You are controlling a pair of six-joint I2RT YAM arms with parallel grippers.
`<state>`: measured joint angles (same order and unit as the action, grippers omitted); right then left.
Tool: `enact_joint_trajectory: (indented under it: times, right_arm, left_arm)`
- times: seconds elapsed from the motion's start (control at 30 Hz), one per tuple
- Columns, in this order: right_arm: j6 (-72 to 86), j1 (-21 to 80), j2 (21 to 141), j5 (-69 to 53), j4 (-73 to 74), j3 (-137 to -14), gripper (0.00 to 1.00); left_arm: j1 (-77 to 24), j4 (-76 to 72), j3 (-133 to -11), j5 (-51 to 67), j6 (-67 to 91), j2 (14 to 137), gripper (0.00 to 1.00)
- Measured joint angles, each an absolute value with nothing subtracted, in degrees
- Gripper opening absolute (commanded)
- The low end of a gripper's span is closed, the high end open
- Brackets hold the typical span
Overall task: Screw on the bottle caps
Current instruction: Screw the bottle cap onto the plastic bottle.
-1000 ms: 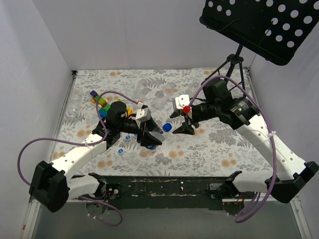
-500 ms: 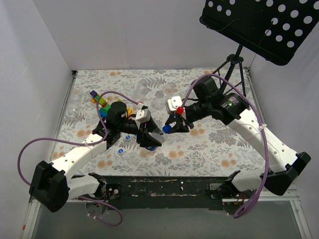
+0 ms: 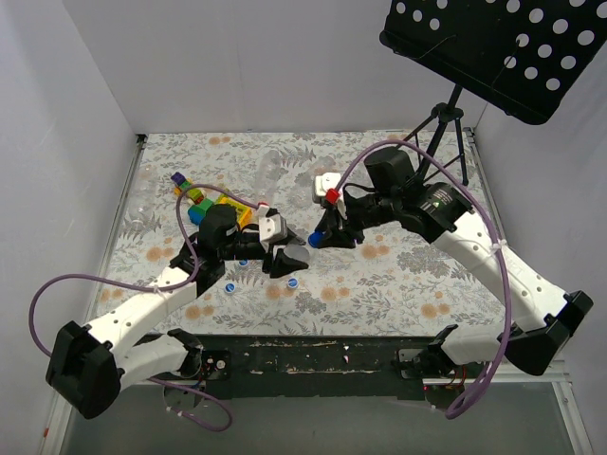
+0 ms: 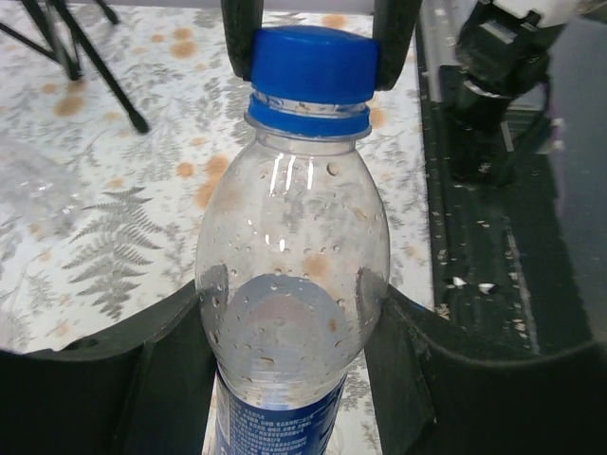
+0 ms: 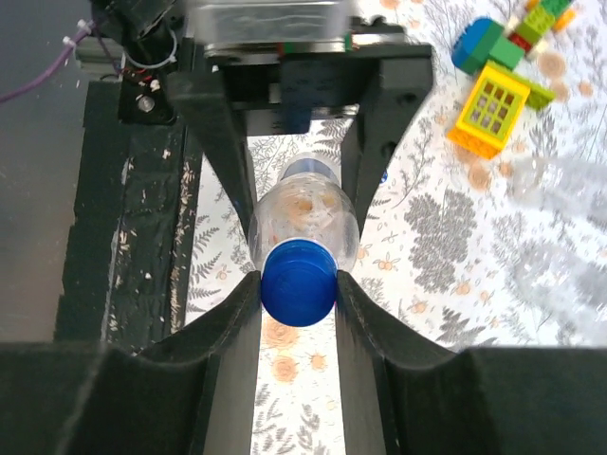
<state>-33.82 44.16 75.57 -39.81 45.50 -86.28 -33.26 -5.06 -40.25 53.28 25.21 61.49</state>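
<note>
The left claw clamps the clear bottle by its body; the right claw pinches the blue cap on the bottle's neck (fingers snug either side). A loose cap lies near the bottle.

- The bottle wears a blue label at the bottom centre of the left wrist view. Rows of small white print stand on it, too fine and blurred to read.
- In the right wrist view the same label shows only as a blue band at the bottle's far end, with no print legible.
- On the blue cap, top centre of the left wrist view, no lettering can be made out.
- In the top view nothing can be read.
</note>
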Motion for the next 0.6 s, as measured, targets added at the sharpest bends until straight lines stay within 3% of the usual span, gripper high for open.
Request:
enact_joint_trajectory:
  times: [0.27, 0.6]
  right_arm:
    - [-13.19, 44.88, 70.85, -30.0, 35.16, -77.62, 0.01]
    - [20.6, 45.04, 67.0, -19.4, 17.04, -61.25, 0.01]
  left_arm:
    - [-41.82, -13.5, -31.68, 28.69, 20.71, 54.78, 0.23]
    - [-59.18, -28.58, -20.62, -16.19, 1.02, 54.68, 0.2]
